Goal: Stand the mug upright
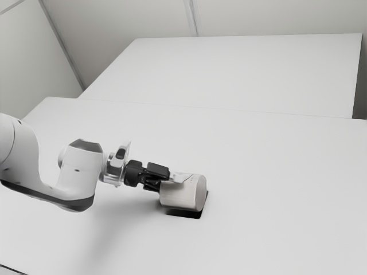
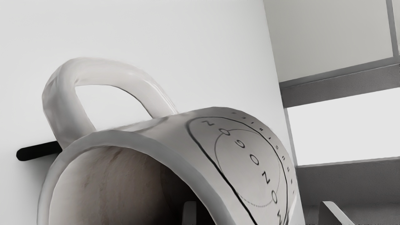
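Pale walls (image 1: 132, 17) rise behind white tabletop (image 1: 275, 189). Mug (image 1: 182, 196) lies on side, lower middle of exterior frame, mouth toward claw (image 1: 174, 179). Claw stands open, one finger inside mouth, other outside, mug's wall between.

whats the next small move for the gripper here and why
I'd probably close the gripper gently on the wall of the mug. The mug lies on its side, mouth toward the hand; one finger reaches into the mouth, the other is outside, and they stand well apart with the wall between them. Closing should pinch that wall, likely giving a hold for turning it upright.
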Robot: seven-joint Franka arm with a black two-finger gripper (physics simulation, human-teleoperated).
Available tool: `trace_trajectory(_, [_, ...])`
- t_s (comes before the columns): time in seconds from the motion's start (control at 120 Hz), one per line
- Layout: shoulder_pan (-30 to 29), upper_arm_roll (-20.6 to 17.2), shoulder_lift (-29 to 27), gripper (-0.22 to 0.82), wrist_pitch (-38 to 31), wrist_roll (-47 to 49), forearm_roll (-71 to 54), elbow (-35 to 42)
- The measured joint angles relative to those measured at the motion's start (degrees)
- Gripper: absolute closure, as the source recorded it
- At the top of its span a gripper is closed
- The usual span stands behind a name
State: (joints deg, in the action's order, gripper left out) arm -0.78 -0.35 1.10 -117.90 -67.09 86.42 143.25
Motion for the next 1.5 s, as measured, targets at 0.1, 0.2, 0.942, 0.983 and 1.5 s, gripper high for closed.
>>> trace_trajectory(0.1, [-0.05,0.00,-0.06,0.37,0.16,-1.23,0.03,-0.40])
trace_trajectory(0.2, [-0.11,0.00,-0.14,0.46,0.25,-2.27,0.05,-0.87])
trace_trajectory(0.942, [1.74,-0.15,-15.87,0.75,-8.64,-2.27,-11.79,-1.42])
trace_trajectory(0.983, [1.45,-0.12,-16.51,0.74,-9.92,-0.77,-17.16,-1.94])
trace_trajectory(1.5, [0.38,0.01,-5.46,0.74,-14.69,24.48,-77.22,-13.47])
